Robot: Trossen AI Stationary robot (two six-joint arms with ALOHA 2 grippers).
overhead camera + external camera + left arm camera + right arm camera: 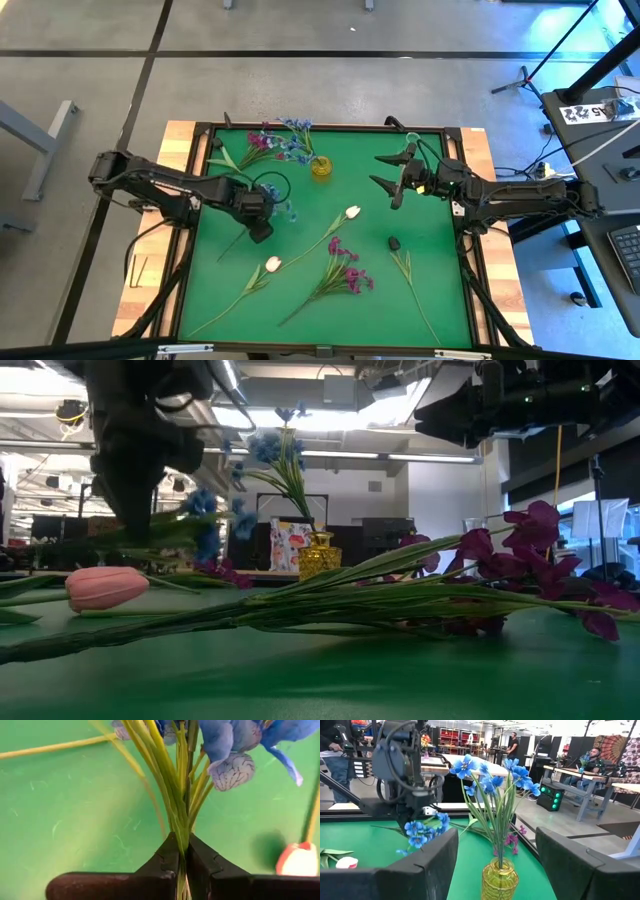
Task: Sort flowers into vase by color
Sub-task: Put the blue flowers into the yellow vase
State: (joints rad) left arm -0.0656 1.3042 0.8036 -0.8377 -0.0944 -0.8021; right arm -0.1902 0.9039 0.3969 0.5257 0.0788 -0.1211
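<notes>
The left gripper (260,228), clamped on a blue flower (283,208) stem, sits diagonally near the yellow vase (320,167); the right gripper (393,170) waits wide open beside it.

Ceiling strip lights (300,420) glare brightly above the yellow vase (320,555). Beside it, the nearest tulip (105,587) looks soft, possibly out of focus; the arm overhead is a dark silhouette.
</notes>
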